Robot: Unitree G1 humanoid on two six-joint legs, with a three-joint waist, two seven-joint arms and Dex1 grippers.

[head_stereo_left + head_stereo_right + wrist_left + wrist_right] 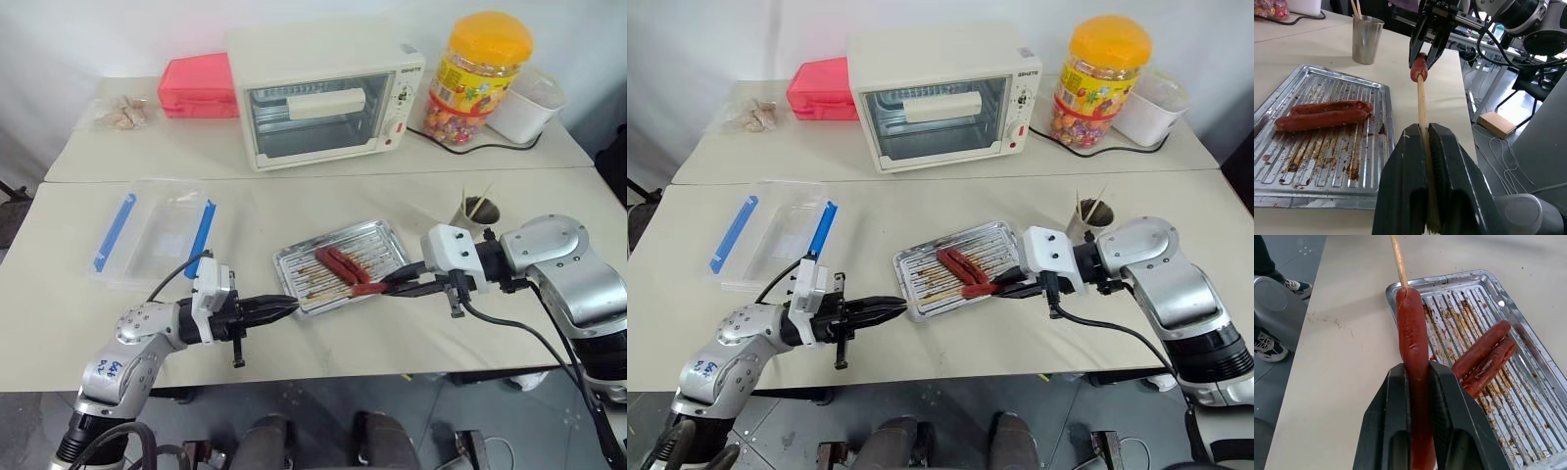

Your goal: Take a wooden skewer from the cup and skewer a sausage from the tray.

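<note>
Currently left gripper (1425,161) clamped on thin pale wooden skewer (1421,105), right gripper (1418,396) pinching glossy reddish-brown sausage (1413,328); risk: off-axis push, stick bursting through the side.

The skewer (1421,105) runs on between the left gripper's (1428,142) fingers, its rear end in view. The sausage's (1413,340) back end is cut off by the frame's edge, and the stick's tip has entered it.
</note>
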